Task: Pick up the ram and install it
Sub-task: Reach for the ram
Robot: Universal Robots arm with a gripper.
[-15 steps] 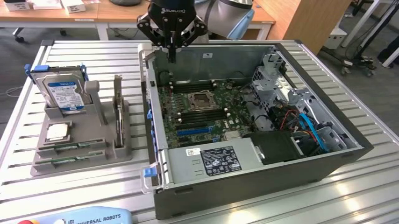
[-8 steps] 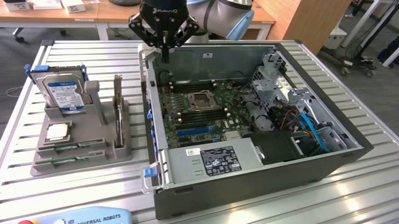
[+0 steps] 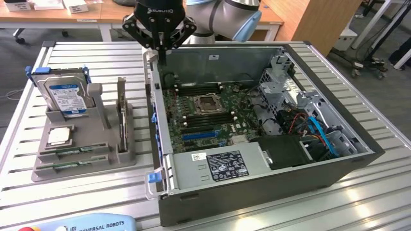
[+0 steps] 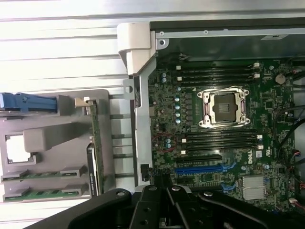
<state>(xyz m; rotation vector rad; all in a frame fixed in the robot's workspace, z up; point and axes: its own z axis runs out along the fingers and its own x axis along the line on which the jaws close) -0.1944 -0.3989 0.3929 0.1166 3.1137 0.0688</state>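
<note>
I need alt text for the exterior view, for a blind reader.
The robot's gripper, shut and empty, hangs over a corner of an open computer case with its motherboard exposed. On the exterior view's left, a grey holder keeps a hard drive, a processor chip and ram sticks.

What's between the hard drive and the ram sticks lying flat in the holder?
The square silver processor chip, seated in the gray holder, lies between the hard drive and the ram sticks. Both the exterior and wrist views show it.
</note>
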